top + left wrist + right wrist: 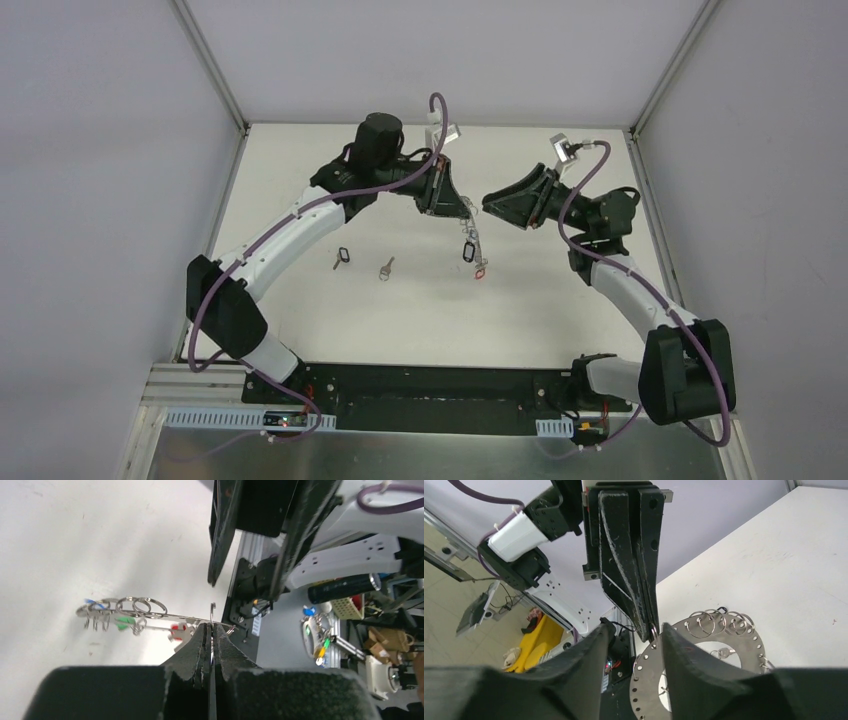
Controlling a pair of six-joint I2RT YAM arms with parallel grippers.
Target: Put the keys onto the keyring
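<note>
Keyring (748, 634): flat perforated metal ring, held clear of the table (560, 320) by a small split ring on its rim. Jaws of the left gripper (651, 626) are fully closed on that split ring. Jaws of the right gripper (636, 630) are well apart and empty, a short way off the keyring, to the right of the left pinch. Other small split rings (719, 621) are threaded through the keyring's holes on the side away from the pinch. A hanging key (469, 251) and a red tag (481, 268) dangle below the keyring. Two loose keys lie on the table well to the left of the keyring: black-headed key (341, 258) and plain silver key (386, 267).

Risks (judgement):
- The pinch is narrow and only on a small split ring, so a nudge from the right fingers could pivot the keyring or slip it out.
- Bringing the right jaws closer may strike the left fingertips.
- The dangling pieces can swing and snag.
- The loose keys lie flat, so they look awkward to pick up.
</note>
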